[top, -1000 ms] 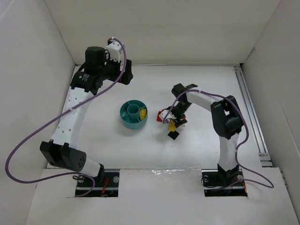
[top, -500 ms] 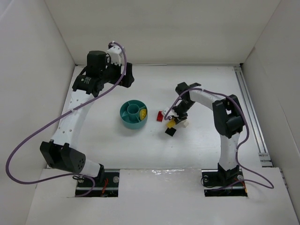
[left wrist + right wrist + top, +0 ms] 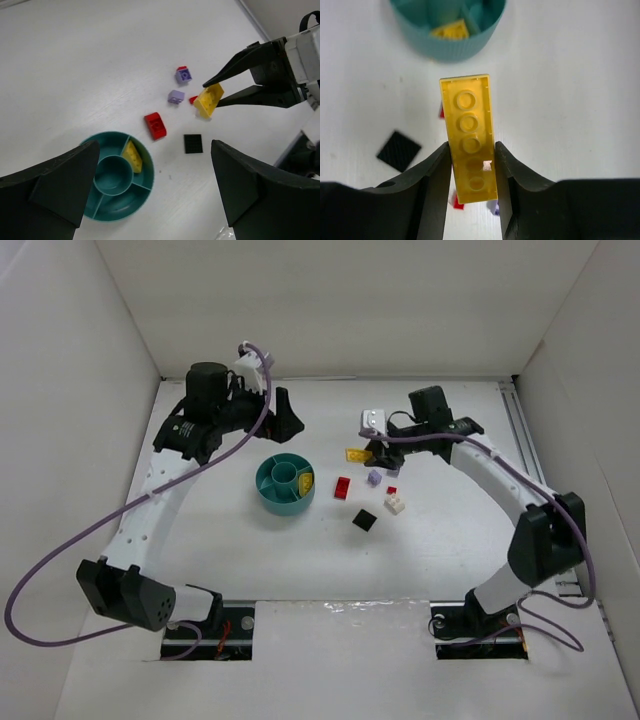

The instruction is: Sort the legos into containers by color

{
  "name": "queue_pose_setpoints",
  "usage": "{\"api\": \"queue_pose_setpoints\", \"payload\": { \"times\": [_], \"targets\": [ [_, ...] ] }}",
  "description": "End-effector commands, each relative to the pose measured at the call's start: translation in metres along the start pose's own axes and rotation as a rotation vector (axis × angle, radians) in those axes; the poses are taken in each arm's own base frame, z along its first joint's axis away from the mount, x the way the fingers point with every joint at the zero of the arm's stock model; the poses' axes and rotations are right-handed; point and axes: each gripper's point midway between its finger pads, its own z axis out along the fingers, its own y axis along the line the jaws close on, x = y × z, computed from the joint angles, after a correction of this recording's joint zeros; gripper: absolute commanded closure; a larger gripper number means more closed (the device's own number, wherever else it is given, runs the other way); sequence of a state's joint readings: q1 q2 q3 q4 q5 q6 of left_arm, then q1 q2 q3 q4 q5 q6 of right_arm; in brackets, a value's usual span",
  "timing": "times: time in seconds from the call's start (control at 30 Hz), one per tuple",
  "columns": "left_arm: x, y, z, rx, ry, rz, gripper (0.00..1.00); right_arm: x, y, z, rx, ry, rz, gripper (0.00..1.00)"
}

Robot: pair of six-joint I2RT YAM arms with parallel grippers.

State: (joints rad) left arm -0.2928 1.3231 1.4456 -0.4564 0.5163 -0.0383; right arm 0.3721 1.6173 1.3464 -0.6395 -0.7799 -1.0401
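While the right arm [image 3: 500, 475] stretches over the counter [image 3: 440, 550] toward its far edge, its jaws are clamped on the long sides of a yellow plate brick [image 3: 468, 130], which is held clear of the surface. The left arm's [image 3: 160, 490] jaws stand wide apart and hold nothing, on the far side of the teal dish [image 3: 147, 192] near the counter's middle. One yellow brick [image 3: 132, 156] lies in a wedge of the dish. To the right of the dish lie a red brick [image 3: 343, 487], a black brick [image 3: 365, 521], a lavender brick [image 3: 374, 478] and a white brick [image 3: 395, 505].
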Motion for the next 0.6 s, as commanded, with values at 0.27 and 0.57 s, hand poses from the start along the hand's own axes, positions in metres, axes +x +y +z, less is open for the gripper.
{"api": "queue_pose_setpoints", "payload": {
  "times": [0.27,0.57],
  "targets": [
    [-0.025,-0.046,0.024,0.302,-0.003,-0.221,0.10,-0.121,-0.038,0.009,0.351,-0.325,0.266,0.81],
    [-0.006,-0.052,0.036,0.366,0.075,-0.304,0.31,-0.144,-0.045,0.010,0.415,-0.362,0.280,0.84]
  ]
}}
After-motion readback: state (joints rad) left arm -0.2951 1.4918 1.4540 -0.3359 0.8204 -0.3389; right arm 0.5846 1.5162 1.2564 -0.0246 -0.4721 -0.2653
